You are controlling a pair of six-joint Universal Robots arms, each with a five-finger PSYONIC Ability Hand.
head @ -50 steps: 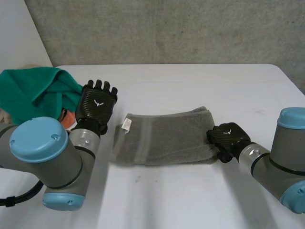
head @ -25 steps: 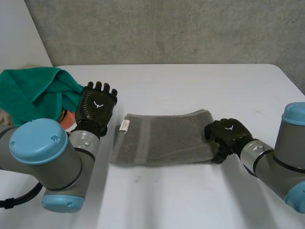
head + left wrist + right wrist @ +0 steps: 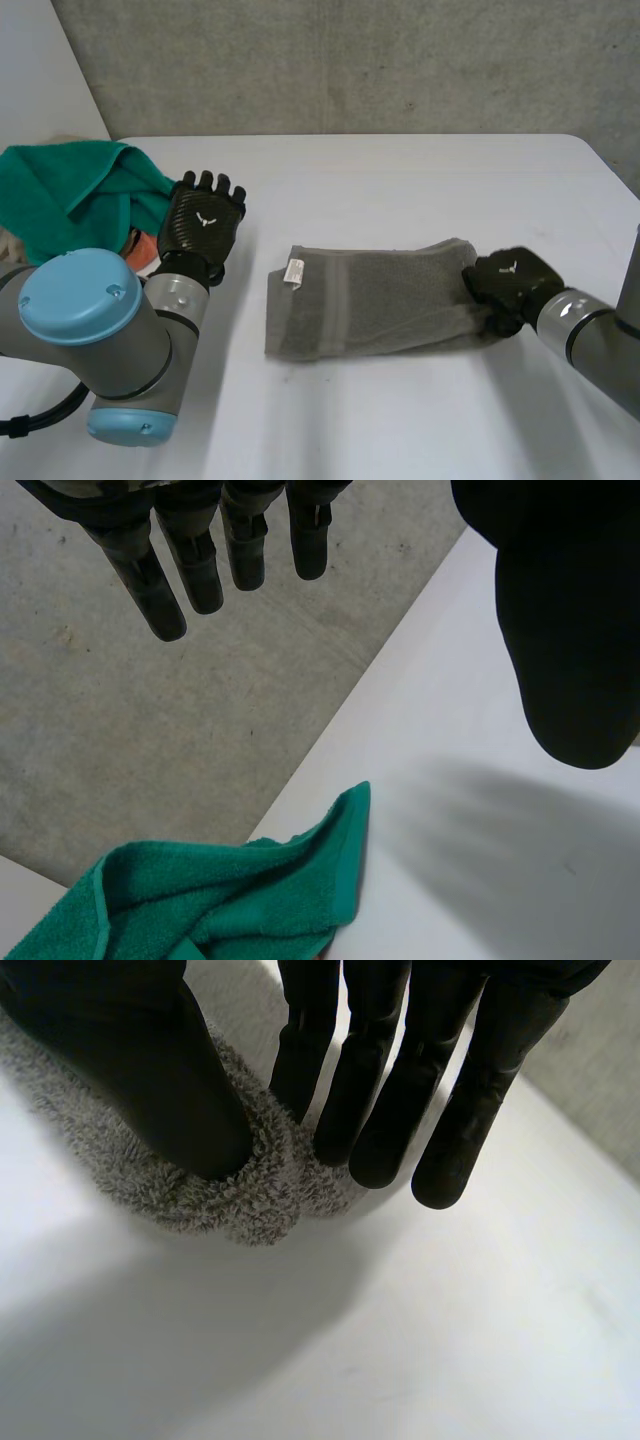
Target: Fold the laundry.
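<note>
A grey towel [image 3: 375, 300], folded into a long strip with a white tag at its left end, lies across the middle of the white table [image 3: 400, 180]. My right hand [image 3: 508, 287] is at the strip's right end, and its thumb and fingers pinch the fluffy grey towel edge [image 3: 250, 1195] between them. My left hand [image 3: 203, 222] hovers left of the towel, apart from it, with straight spread fingers [image 3: 170, 580] and nothing in it. A green towel [image 3: 70, 190] lies bunched at the table's left edge, and its corner [image 3: 250, 900] sits below my left hand's fingertips.
Something orange [image 3: 143, 247] peeks out beside the green towel, behind my left arm [image 3: 90, 330]. A concrete wall [image 3: 350, 60] runs behind the table's far edge. The table's right edge slants close to my right arm [image 3: 590, 335].
My right hand has pulled the grey towel to the right across the table, and the whole strip has slid that way. My left hand has stayed in place.
</note>
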